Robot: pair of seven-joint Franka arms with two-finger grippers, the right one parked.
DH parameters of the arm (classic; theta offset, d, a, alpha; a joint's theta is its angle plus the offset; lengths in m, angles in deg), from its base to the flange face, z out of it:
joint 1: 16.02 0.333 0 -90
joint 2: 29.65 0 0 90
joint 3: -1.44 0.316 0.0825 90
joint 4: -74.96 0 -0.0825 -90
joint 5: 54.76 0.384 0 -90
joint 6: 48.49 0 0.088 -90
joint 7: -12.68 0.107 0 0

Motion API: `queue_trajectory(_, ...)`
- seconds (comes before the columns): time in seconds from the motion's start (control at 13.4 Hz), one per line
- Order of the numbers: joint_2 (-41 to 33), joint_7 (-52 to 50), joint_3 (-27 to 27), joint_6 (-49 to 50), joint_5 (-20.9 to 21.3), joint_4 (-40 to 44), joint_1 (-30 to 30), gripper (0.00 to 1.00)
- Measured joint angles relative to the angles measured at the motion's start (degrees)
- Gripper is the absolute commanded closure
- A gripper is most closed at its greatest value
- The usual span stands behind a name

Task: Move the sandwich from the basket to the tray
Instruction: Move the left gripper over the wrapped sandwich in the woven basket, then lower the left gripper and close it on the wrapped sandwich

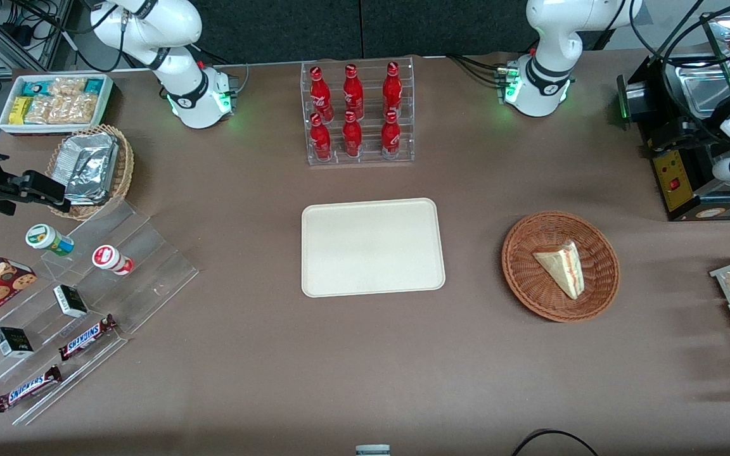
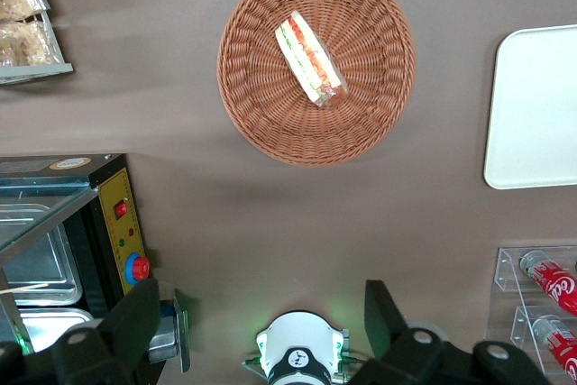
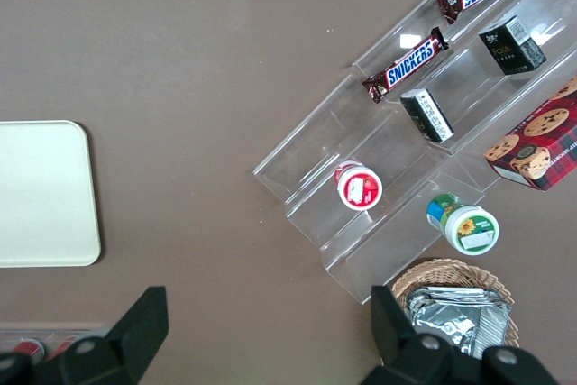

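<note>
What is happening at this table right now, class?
The left arm's tool hangs open above the table, high by the oven and touching nothing. The sandwich lies in the basket, not yet picked up. The tray sits bare beside the basket, toward the parked arm's end of the table, with a rack of red bottles farther from the front camera.

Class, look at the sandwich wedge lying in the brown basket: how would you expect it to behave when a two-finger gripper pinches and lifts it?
The sandwich shows soft pale bread, so it probably squashes under a hard pinch. Its layered filling might slip apart. It looks small and likely light, lying loose in the basket, so it should lift freely. The gripper is open, high above the table.
</note>
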Motion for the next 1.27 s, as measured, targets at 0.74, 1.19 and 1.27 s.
queue_trajectory(0.74,3.7,-2.4,0.5,-15.7,-0.3,-9.4,-0.4,0.00)
queue_trajectory(1.19,4.4,-18.3,0.6,-45.8,-2.0,-30.1,-0.6,0.00)
queue_trajectory(1.27,4.6,-19.7,0.6,-49.6,-2.4,-32.7,-0.6,0.00)
